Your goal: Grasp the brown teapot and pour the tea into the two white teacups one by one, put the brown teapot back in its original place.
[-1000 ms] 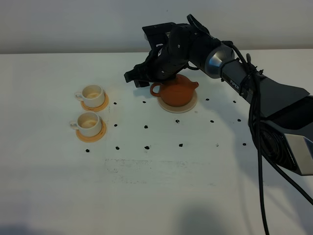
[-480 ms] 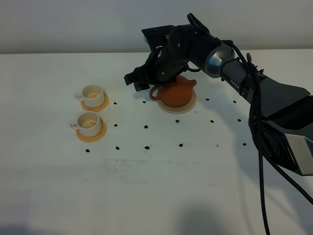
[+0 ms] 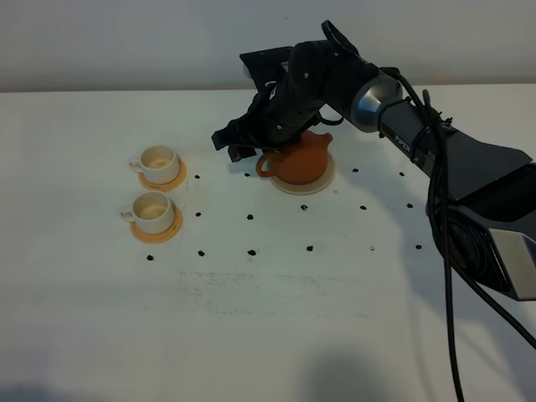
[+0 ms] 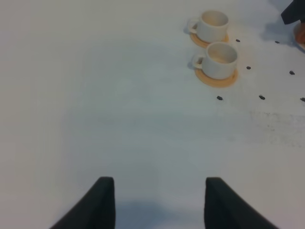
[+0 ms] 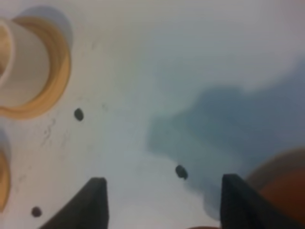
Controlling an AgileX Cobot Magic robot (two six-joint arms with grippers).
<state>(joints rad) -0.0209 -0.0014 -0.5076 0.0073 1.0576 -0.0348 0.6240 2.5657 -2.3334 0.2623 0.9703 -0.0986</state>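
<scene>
Evidently the grasping step is underway. Exterior: the right gripper (image 3: pixel 231 144) is hovering just beside the handle of the teapot (image 3: pixel 300 159), which is sitting on its coaster (image 3: pixel 310 188), well apart from the cups (image 3: pixel 157 159); since a second ago the arm has been edging leftward, and the teapot looks slightly turned. Left wrist: the left gripper (image 4: pixel 155 202) is idling, spread wide, over bare bench (image 4: pixel 95 119). Right wrist: the jaws are standing wide, holding nothing; next they are probably needing to straddle the handle and close.

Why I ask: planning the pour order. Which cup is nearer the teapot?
The rear cup, roughly level with the teapot across the table. The other cup sits closer to the camera, diagonally farther from it.
</scene>
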